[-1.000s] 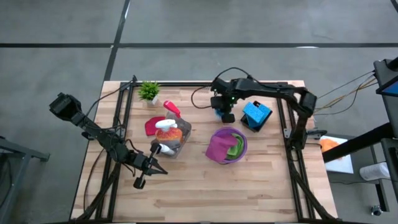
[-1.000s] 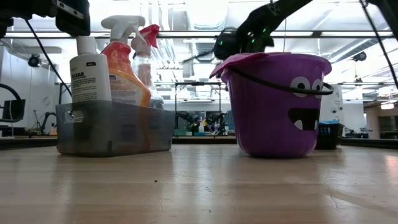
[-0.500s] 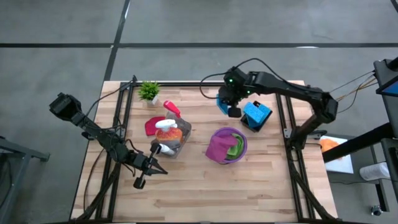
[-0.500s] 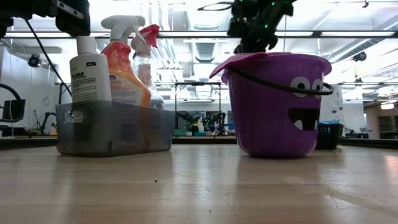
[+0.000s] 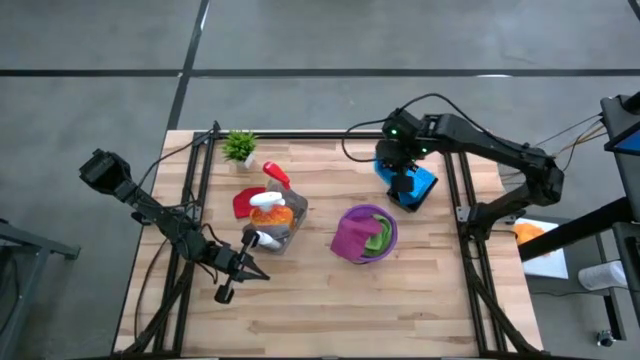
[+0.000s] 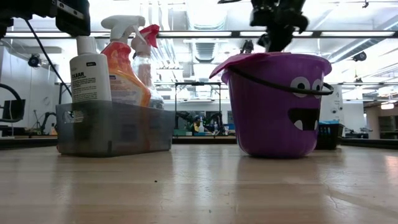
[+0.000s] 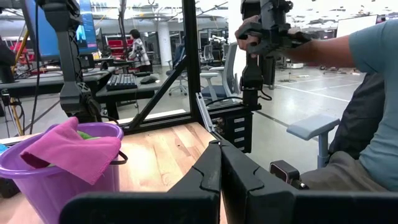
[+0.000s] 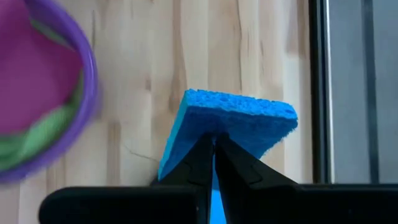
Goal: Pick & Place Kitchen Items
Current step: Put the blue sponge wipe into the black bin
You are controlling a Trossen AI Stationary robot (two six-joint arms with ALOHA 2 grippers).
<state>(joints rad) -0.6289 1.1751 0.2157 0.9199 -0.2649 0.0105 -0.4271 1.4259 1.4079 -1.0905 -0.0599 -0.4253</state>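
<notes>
The left claw (image 5: 243,268) has stayed at the worktop's (image 5: 320,310) 8 o'clock edge, fingers pressed together, empty. The right claw (image 5: 403,183) has swung from 12 toward 2 o'clock, pinching a blue sponge (image 8: 230,124) that stands edge-on between its closed fingers, over the other sponges (image 5: 422,184).

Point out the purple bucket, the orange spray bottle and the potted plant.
purple bucket (image 6: 273,118): low view, front wall beside the printed face.
orange spray bottle (image 6: 124,74): low view, orange body.
potted plant (image 5: 239,146): high view, green leaves.
</notes>
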